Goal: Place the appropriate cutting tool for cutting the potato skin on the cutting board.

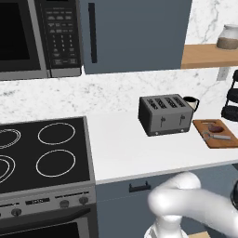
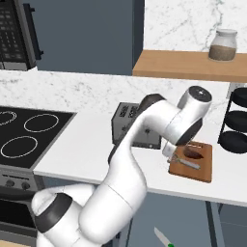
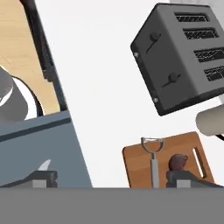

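The cutting board (image 2: 201, 170) lies on the white counter right of the grey toaster. On it rest the grey peeler (image 2: 186, 163) and, just behind it, the reddish-brown potato (image 2: 194, 152). The hand view looks down on the board (image 3: 136, 162), with the peeler (image 3: 153, 156) flat on it, loop head away from me, and the potato (image 3: 178, 161) beside its handle. My gripper (image 2: 171, 153) hovers over the board's left end. It (image 3: 113, 178) stands open, fingertips (image 3: 42, 177) wide apart with nothing held. The board (image 1: 225, 128), peeler (image 1: 217, 136) and potato (image 1: 214, 128) also sit at the right edge.
The toaster (image 1: 165, 115) stands left of the board, a mug (image 1: 191, 102) behind it. A black tiered rack (image 2: 235, 126) is right of the board. The stove (image 1: 44, 151) lies far left. A pale-bladed, green-ended tool (image 2: 162, 237) lies on a blue-grey surface below the counter edge.
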